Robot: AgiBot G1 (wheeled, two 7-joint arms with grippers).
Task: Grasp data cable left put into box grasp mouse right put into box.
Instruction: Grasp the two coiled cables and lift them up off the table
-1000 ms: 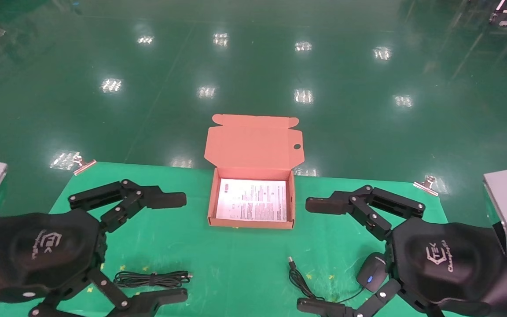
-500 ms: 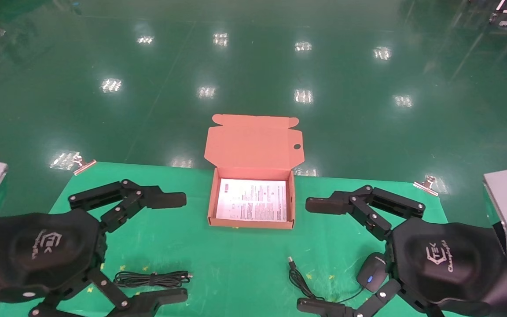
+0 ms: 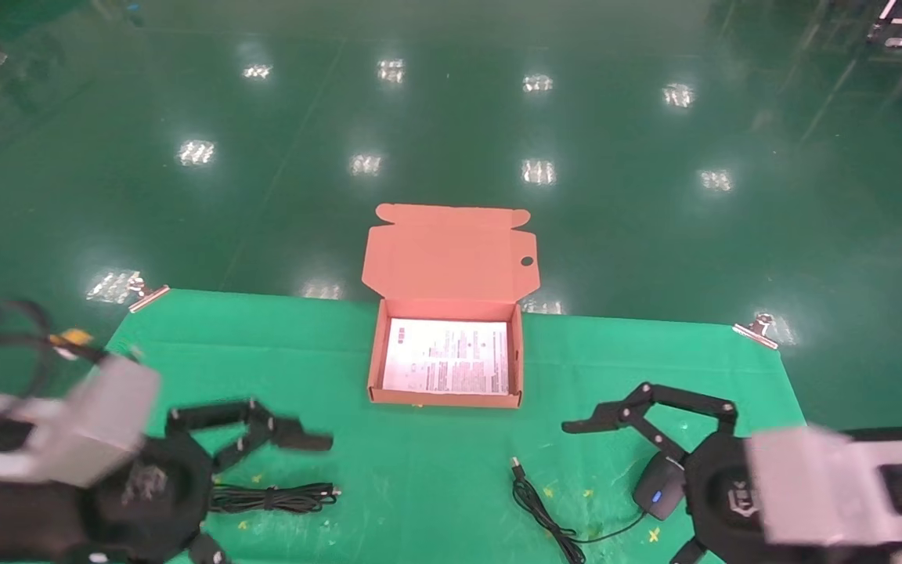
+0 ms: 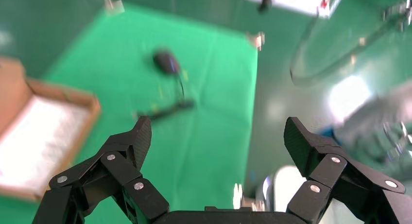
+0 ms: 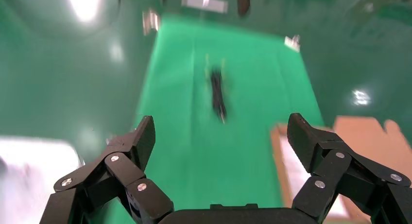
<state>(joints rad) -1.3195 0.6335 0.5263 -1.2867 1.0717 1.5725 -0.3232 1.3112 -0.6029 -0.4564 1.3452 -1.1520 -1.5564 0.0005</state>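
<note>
The orange-brown box (image 3: 375,368) stands open at the table's far middle, lid up, with a white printed sheet inside. The data cable (image 3: 271,497), a tied black bundle, lies near left; it also shows in the right wrist view (image 5: 217,93). The black mouse (image 3: 657,486) with a blue light lies near right, its cord (image 3: 537,505) trailing left; it also shows in the left wrist view (image 4: 166,62). My left gripper (image 3: 298,509) is open above the cable, its own view (image 4: 218,134) empty. My right gripper (image 3: 572,501) is open above the mouse, empty (image 5: 221,131).
A green cloth (image 3: 435,470) covers the table. Metal clips (image 3: 149,296) (image 3: 756,329) hold its far corners. Glossy green floor lies beyond the far edge. The box edge shows in both wrist views (image 4: 92,107) (image 5: 279,156).
Both arms have swung down and toward the near edge. The left gripper is now high above the cable and the right gripper high above the mouse. Cable, mouse and box have not moved.
</note>
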